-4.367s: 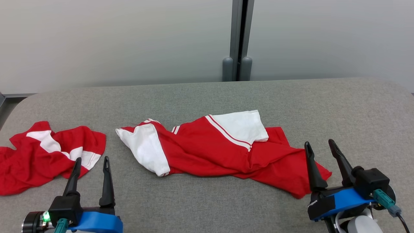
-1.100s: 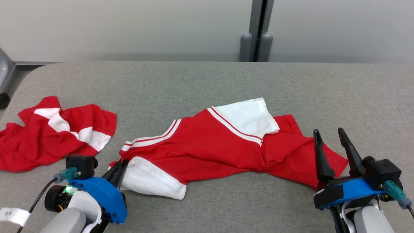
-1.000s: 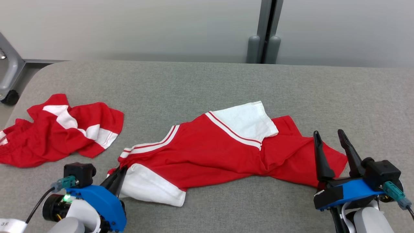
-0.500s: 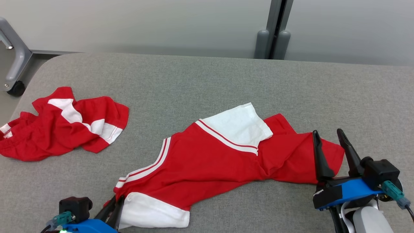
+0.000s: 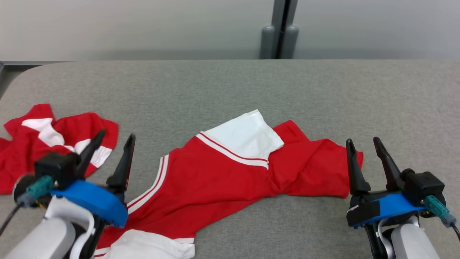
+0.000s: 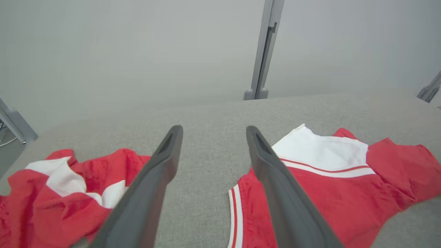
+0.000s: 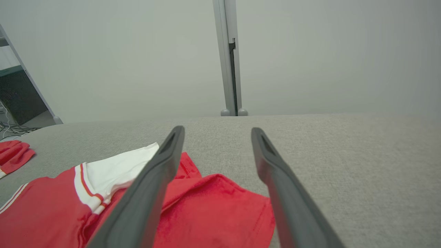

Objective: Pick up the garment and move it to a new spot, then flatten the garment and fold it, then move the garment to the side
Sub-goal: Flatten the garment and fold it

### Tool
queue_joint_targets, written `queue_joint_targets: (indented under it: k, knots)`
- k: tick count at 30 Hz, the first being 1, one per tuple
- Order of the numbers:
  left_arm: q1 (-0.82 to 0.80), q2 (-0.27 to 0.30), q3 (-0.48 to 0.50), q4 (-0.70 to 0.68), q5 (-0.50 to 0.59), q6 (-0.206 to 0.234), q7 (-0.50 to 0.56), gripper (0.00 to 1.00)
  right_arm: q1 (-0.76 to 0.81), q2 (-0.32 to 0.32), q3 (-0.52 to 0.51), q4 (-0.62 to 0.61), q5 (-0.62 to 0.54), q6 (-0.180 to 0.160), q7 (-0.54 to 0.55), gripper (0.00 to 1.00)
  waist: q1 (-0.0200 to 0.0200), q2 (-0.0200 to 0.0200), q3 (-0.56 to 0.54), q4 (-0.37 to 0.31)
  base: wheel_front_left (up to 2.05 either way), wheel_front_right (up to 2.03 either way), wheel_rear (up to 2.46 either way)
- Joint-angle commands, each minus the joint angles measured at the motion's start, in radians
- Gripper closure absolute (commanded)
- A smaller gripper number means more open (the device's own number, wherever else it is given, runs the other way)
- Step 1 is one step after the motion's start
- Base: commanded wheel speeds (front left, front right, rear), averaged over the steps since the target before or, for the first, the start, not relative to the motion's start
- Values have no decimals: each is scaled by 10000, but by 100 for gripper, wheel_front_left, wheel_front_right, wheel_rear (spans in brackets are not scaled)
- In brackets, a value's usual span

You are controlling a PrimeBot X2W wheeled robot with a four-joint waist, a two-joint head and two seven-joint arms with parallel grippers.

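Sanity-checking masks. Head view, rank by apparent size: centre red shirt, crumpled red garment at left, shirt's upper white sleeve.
1. centre red shirt
2. crumpled red garment, partly cropped at the frame edge
3. upper white sleeve

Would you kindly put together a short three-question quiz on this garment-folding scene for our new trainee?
1. True or false: the left gripper is clamped on the centre garment.
2. Where does the crumpled second garment lie? A) at the left end of the table B) at its right end C) on the floor
3. Fill in: the sleeve folded over the centre garment is ___.
Key: 1 false, its jaws stand open with nothing between them. 2 A. 3 white.
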Motion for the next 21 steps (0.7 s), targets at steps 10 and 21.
queue_joint_targets:
  k: [10,21]
  knots:
    - [-2278,-350,-194,894,852,-390,224,0,-462,-22,34,-119,210,1,-38,0,-1,-1,637,-1068,0,0,0]
    - [-2692,-937,-935,3700,719,-1461,574,0,-706,-23,3,-151,364,1,-38,0,-1,-1,1138,-1623,0,0,0]
